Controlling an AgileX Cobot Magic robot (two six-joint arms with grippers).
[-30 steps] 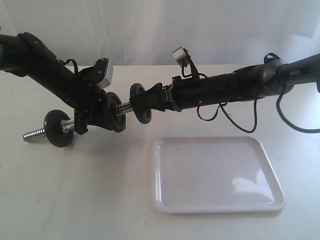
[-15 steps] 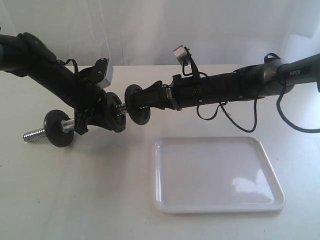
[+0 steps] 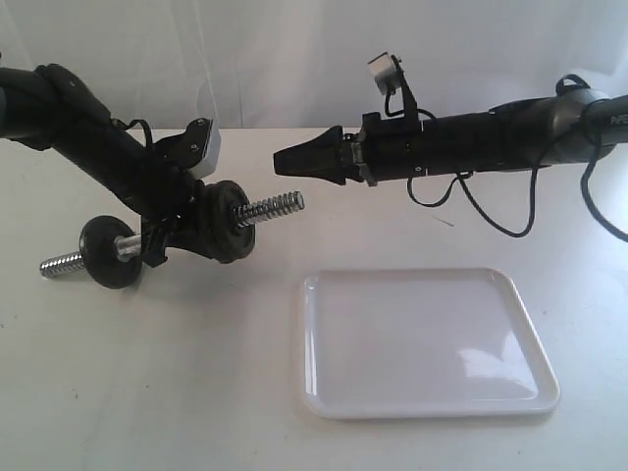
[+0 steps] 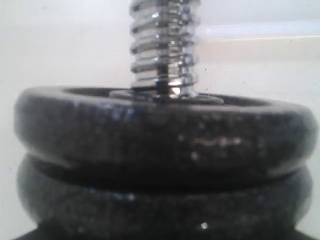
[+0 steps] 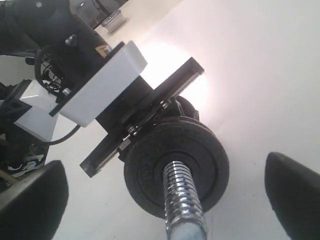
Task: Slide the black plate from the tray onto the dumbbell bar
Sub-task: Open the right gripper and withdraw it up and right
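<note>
One glossy white tray (image 3: 422, 410) lies nearest, a shallow rectangle with rounded corners and a low raised rim, its smooth floor catching reflected light; it sits flat on the pale matte bench (image 3: 147, 392), with open surface along its left rim. Beyond it to the left, the dumbbell bar (image 3: 270, 208) is a slim silver rod, smooth in the middle and coarsely threaded at both ends, tilted so its right end rises. The black plate (image 3: 235, 218) is on that bar, well apart from the tray: a round, matte, faintly grainy disc with a rounded edge, seated against a second like disc (image 3: 210, 234), only a thin groove between them. Bright thread sticks out past the plate, free on all sides. A third disc (image 3: 108, 253) sits near the bar's lower left end. The left tool (image 3: 157, 243) is clamped on the bar's smooth middle between the paired discs and the third, below a white boxy camera housing (image 3: 207, 149). Farther back and to the right, the right tool (image 3: 294, 160) hangs in the air above the thread's tip, a clear gap between them; its dark rounded fingers (image 5: 35, 200) stand spread wide at either side of the right wrist view and grip nothing.
</note>
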